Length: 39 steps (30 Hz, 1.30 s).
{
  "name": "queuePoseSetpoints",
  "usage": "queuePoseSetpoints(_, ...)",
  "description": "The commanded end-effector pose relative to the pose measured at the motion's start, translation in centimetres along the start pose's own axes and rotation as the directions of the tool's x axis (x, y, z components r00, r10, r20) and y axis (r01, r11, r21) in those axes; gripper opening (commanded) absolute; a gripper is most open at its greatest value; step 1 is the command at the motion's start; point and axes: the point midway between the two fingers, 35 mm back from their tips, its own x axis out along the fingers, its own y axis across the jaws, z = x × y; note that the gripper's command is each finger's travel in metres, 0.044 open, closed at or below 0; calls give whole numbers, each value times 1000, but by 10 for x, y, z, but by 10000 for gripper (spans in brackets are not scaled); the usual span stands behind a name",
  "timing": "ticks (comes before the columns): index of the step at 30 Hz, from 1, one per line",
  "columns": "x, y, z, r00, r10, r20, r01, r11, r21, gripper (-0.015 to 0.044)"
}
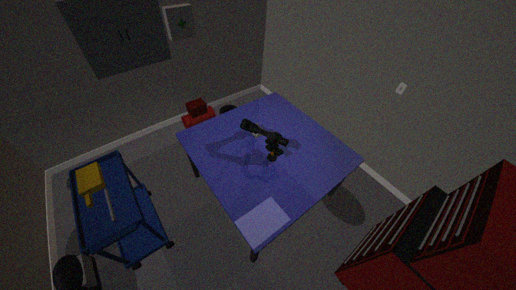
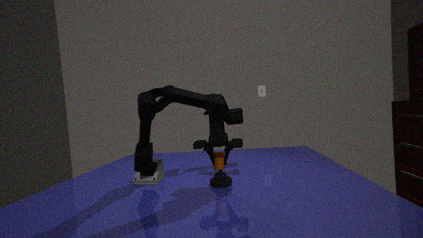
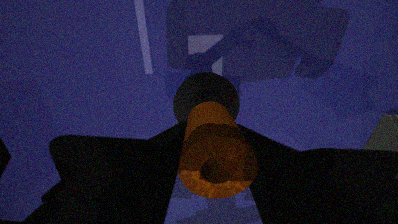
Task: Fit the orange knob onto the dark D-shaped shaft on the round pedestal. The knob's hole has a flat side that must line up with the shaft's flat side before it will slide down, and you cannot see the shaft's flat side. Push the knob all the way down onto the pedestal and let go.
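Note:
My gripper points straight down and is shut on the orange knob, which stands upright. The knob hangs directly over the dark round pedestal on the blue table. A short dark piece of the shaft shows between the knob's lower end and the pedestal in the exterior view. The shaft's flat side is hidden. In the wrist view the knob's top end has a dark round recess.
The arm's base stands on the table to the left of the pedestal. A pale square patch lies near the table's front corner. A blue cart and a red tool chest stand on the floor beside the table.

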Motion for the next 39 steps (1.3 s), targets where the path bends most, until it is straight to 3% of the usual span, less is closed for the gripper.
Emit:
queuePoseSetpoints(1,-1,1,-1,1000,2,-3,-1,993,118,0)
queuePoseSetpoints(25,-1,1,1,1000,2,-3,-1,987,158,0)
queuePoseSetpoints(32,-1,2,-1,1000,2,-3,-1,937,350,0)
queuePoseSetpoints(39,2,2,-2,1000,2,-3,-1,933,360,0)
